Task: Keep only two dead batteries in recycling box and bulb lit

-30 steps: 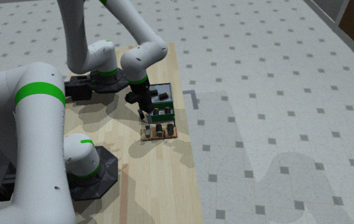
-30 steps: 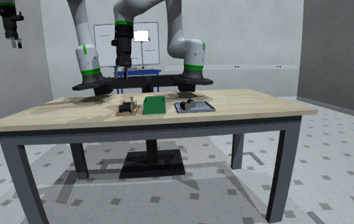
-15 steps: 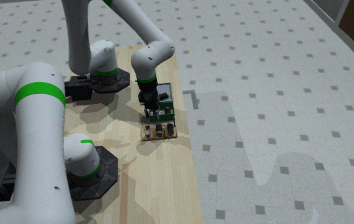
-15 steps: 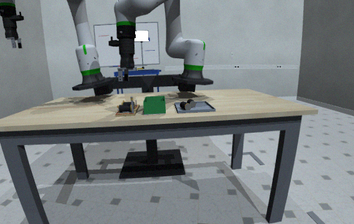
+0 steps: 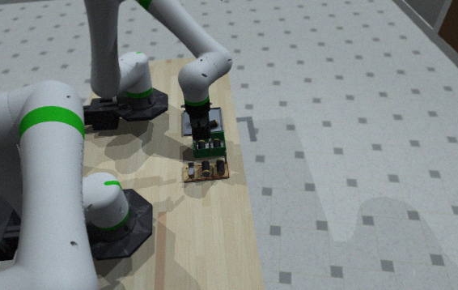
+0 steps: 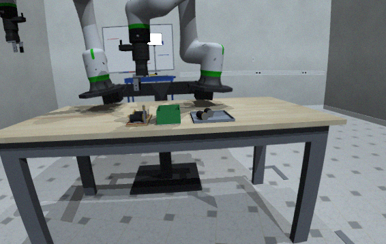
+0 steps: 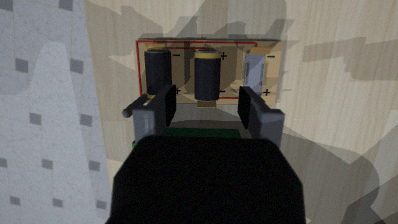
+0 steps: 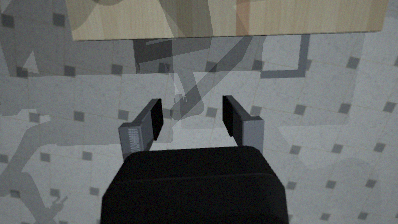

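The holder board [image 5: 186,174] [image 6: 139,124] [image 7: 231,82] has batteries in two bays: an outer battery [image 5: 220,167] [image 7: 158,72] and a middle battery [image 5: 205,168] [image 7: 207,76]. The third bay [image 5: 191,170] [image 7: 254,72] is empty. The green box [image 5: 209,153] [image 6: 168,116] [image 7: 202,133] stands upright beside the board with two batteries inside. The tray [image 5: 187,121] [image 6: 225,117] carries two batteries, clearest in the exterior view. My left gripper [image 6: 136,84] [image 7: 207,98] is open and empty, above the box and board. My right gripper [image 6: 18,49] [image 8: 192,109] is open and empty. Whether the bulb is lit cannot be told.
A thin dark post [image 7: 135,106] stands at the board's outer corner, near the box. The table's long edge [image 5: 242,162] runs close beside the board, box and tray. The right gripper hangs beyond the table edge [image 8: 225,36], over the floor.
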